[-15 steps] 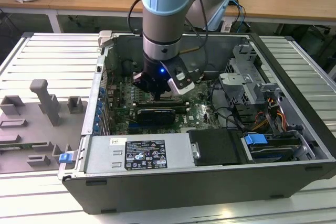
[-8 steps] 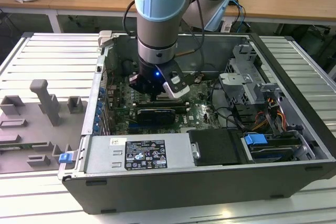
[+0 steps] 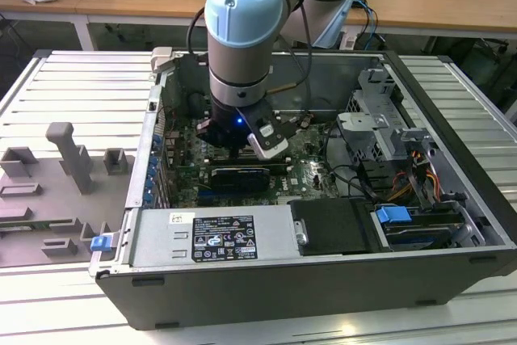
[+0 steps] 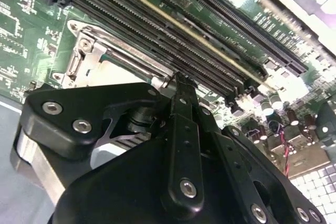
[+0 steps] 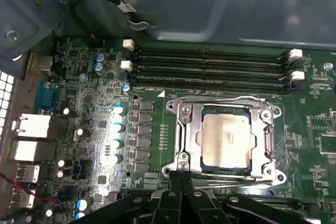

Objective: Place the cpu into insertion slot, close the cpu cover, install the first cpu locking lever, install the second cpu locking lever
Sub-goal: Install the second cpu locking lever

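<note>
The claw (image 5: 181,182) had its two black fingers pressed together with no gap between them, and nothing was held between the tips. In the first wrist view the tips came down at the near edge of the socket, touching or almost touching the metal frame there; I cannot tell which. In the second wrist view the closed fingers (image 4: 182,108) ended just at the corner of the same silvery frame.

Directly beyond the fingertips lay the insertion slot (image 5: 173,109), with green circuit board around it. The cpu (image 5: 226,140) sat flat inside the slot, its pale metal top facing up. The cpu cover (image 5: 185,129) was down around the chip, so the chip showed through the big square window.

Beyond the socket, further from the claw, ran the long dark memory slots (image 5: 210,69) with white clips at their ends. To one side of the claw stood a row of small capacitors (image 5: 116,135).

In the exterior view the arm (image 3: 242,30) reached down into the open computer case (image 3: 323,280), and the claw (image 3: 234,145) was low over the board.
</note>
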### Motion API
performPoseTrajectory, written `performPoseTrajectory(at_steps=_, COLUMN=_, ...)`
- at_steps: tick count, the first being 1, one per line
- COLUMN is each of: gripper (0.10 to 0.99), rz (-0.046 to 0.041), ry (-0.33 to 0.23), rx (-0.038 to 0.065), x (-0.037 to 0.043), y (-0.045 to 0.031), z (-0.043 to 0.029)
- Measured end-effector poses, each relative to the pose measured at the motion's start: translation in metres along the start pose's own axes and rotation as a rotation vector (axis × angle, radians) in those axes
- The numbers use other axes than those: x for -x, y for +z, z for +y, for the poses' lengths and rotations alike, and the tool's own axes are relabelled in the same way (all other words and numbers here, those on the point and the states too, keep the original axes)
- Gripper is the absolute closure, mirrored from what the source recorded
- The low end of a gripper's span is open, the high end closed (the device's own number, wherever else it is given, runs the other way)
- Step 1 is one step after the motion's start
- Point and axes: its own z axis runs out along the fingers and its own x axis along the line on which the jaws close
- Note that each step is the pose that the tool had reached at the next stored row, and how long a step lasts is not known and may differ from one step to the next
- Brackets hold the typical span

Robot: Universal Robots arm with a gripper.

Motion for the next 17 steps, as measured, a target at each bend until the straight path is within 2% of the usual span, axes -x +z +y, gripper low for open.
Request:
performPoseTrajectory(at_steps=1, gripper=0.98, rz=0.0001, ry=0.0, rx=0.003, x=-0.0012, y=0.0002, z=-0.0012)
performPoseTrajectory(at_steps=3, gripper=0.98, rz=-0.0002, ry=-0.002, rx=0.016, x=-0.0042, y=0.0006, z=-0.0037)
performPoseTrajectory(at_steps=8, gripper=0.98, rz=-0.001, ry=-0.004, rx=0.043, x=-0.0044, y=0.0035, z=-0.0046)
performPoseTrajectory(at_steps=13, gripper=0.98, rz=-0.0015, ry=-0.006, rx=0.058, x=-0.0055, y=0.0069, z=-0.0055)
performPoseTrajectory(at_steps=17, gripper=0.98, rz=-0.0018, ry=-0.006, rx=0.061, x=-0.009, y=0.0075, z=-0.0053)
